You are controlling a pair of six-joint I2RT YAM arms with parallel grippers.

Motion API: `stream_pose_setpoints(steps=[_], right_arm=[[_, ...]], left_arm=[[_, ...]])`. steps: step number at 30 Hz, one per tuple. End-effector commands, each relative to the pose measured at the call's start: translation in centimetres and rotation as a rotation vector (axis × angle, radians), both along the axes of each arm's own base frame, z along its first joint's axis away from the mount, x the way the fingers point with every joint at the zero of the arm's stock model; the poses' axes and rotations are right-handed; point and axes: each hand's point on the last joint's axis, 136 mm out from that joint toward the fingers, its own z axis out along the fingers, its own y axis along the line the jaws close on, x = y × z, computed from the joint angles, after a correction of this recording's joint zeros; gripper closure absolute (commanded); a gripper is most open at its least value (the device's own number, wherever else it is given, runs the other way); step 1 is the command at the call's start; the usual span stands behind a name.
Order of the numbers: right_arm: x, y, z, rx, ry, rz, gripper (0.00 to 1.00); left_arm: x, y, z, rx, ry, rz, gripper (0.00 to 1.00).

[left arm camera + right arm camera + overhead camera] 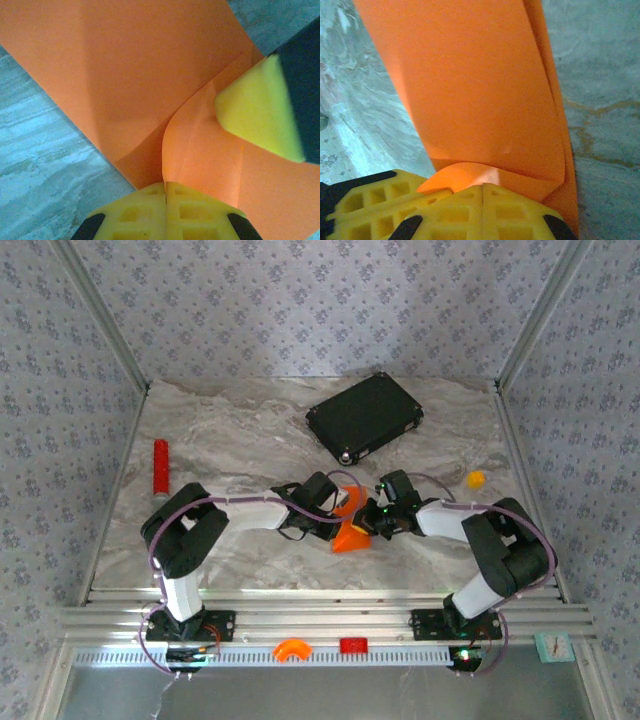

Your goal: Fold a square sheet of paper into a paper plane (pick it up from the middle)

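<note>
The orange square sheet of paper (352, 537) lies folded into overlapping layers at the table's middle, between both grippers. My left gripper (338, 508) comes in from the left and is shut on a raised flap of the paper (150, 75), its yellow jaws pressed together (166, 186). My right gripper (372, 523) comes in from the right and is shut on the paper's near folded edge (480, 90), jaws closed (483, 187). One right fingertip (255, 112) shows in the left wrist view, touching the paper. The left fingers (365, 200) sit just beside the right jaws.
A black flat case (364, 417) lies at the back centre. A red cylinder (160, 466) rests at the left edge, and a small orange-yellow lump (476, 479) at the right. An orange curved piece (292, 649) and a red block (353, 645) sit on the front rail.
</note>
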Motion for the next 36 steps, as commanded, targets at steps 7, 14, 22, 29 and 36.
stream_pose_setpoints(steps=[7,14,22,29,36], right_arm=[[0.4,-1.9,0.7,-0.002,-0.007,-0.043,0.94],[-0.9,-3.2,-2.1,-0.053,0.068,-0.064,0.94],[0.1,-2.7,0.9,-0.022,-0.007,-0.056,0.93],[0.5,-1.7,3.2,0.0,-0.062,-0.042,0.92],[0.1,-0.3,2.8,-0.001,-0.052,-0.008,0.92]], left_arm=[[-0.3,0.4,-0.6,0.04,0.017,-0.011,1.0],[-0.2,0.3,-0.5,0.039,0.015,-0.013,1.0],[-0.3,0.4,-0.6,0.041,0.017,-0.012,1.0],[-0.3,0.4,-0.7,0.04,0.016,-0.014,1.0],[-0.3,0.4,-0.9,0.046,0.016,-0.02,1.0]])
